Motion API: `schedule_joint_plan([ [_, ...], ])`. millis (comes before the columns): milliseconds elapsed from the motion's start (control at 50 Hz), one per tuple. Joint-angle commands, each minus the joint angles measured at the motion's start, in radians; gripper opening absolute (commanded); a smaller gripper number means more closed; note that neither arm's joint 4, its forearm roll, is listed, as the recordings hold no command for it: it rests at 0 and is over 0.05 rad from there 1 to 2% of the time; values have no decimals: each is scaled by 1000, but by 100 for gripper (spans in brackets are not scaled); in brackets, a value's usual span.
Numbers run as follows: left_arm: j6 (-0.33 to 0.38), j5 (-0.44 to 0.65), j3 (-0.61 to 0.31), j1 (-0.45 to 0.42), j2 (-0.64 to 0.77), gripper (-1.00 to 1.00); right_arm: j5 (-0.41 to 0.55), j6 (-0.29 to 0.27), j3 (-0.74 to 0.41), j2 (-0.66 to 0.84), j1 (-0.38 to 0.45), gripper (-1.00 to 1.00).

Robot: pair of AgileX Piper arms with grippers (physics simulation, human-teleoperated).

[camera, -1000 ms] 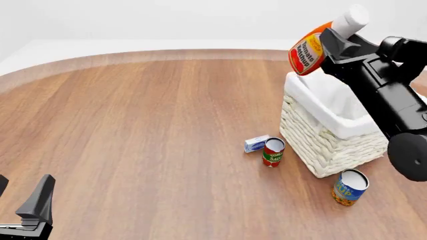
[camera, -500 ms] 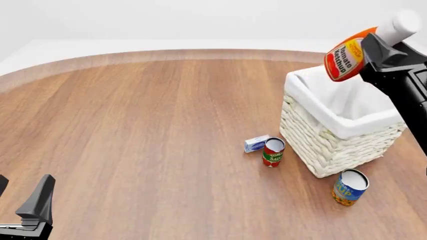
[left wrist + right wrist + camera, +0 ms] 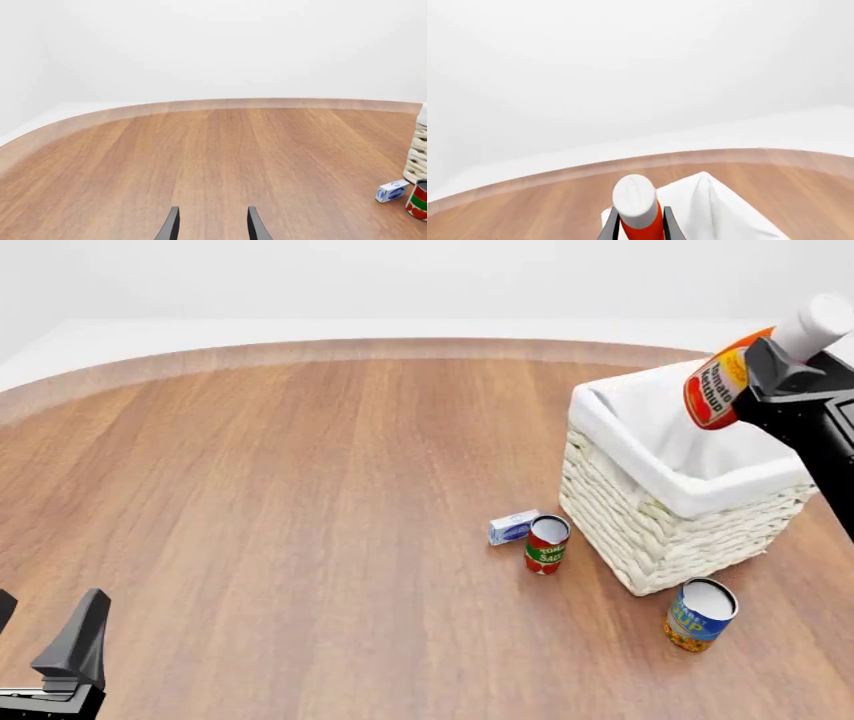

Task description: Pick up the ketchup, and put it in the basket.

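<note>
Above basket (image 3: pixel 674 495): ketchup (image 3: pixel 727 380) label reads "Tomato Ketchup", right end effector (image 3: pixel 781 365) gripping.

One ketchup (image 3: pixel 722 386) bottle, one basket (image 3: pixel 667 525), two cans — a red-and-green can (image 3: pixel 546 544) and a blue-and-yellow can (image 3: pixel 698 614) — one small blue-and-white box (image 3: pixel 513 527), two claws — left claw (image 3: pixel 212 225), right claw (image 3: pixel 639 226).

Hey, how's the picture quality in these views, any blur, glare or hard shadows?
Front view: sharp and evenly lit, with only faint soft shadows under the basket and cans; the ketchup label is legible. Left wrist view: crisp, no glare on the table. Right wrist view: the backdrop is almost uniformly white, and the white cap blends into it somewhat.
</note>
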Motion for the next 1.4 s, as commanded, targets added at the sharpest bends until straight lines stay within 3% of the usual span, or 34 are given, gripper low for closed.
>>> schedule_joint_plan([
  [20, 0, 0, 0, 0, 0, 100, 14, -1, -12, 30, -40, -100],
  [300, 0, 0, 0, 0, 0, 100, 23, -39, -68, 100, -2, -100],
  [460, 0, 0, 0, 0, 0, 100, 51, -102, -122, 180, 31, -100],
  [1400, 0, 0, 0, 0, 0, 100, 77, -139, -93, 237, -47, -100],
])
